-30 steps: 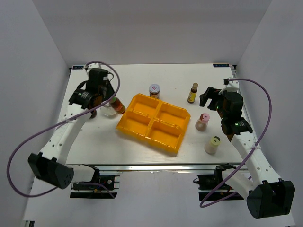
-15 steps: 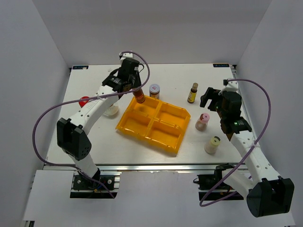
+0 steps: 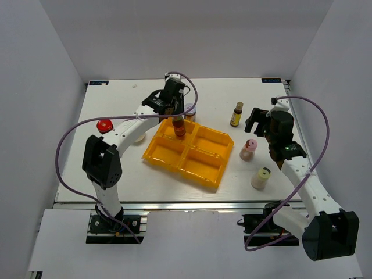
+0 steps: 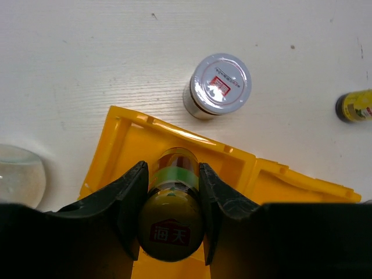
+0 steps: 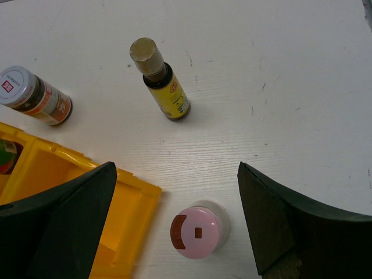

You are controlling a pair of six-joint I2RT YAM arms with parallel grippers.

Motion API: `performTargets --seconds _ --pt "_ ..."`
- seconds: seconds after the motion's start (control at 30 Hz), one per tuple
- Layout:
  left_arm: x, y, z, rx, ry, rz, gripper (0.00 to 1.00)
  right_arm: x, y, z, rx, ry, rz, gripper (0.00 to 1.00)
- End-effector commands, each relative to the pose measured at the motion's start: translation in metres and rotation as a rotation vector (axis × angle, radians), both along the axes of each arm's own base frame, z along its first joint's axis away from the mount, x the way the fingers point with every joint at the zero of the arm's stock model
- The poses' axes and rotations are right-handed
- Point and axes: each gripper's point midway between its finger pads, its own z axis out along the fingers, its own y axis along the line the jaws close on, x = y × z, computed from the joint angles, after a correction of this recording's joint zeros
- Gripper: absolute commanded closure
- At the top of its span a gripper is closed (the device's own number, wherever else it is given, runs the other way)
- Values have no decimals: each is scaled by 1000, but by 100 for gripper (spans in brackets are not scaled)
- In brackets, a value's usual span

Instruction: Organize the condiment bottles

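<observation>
Left end effector (image 4: 172,185) moved over tray (image 3: 164,152), clamped on slim brown bottle (image 4: 172,229), right end effector (image 5: 174,174) apart near pink-capped bottle (image 5: 196,232)

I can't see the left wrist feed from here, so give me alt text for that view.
The left pincer grips a brown bottle over a corner compartment of the yellow tray. Beyond the tray, a silver-lidded jar stands on the table, with a yellow-labelled bottle at the right edge.
</observation>
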Motion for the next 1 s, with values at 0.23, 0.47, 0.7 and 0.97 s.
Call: performTargets --seconds 0.23,0.47,0.7,0.97 --pt "7 -43 29 -43 -105 -114 100 10 -4 23 -16 -53 -16 11" --pt "0 -44 16 -3 -79 -113 55 11 -3 21 -18 -42 -8 11" --pt "-5 -36 13 10 -64 -83 30 10 0 20 -13 -35 13 11" --pt "-8 -24 35 12 -104 -44 2 5 5 29 -3 -55 41 11"
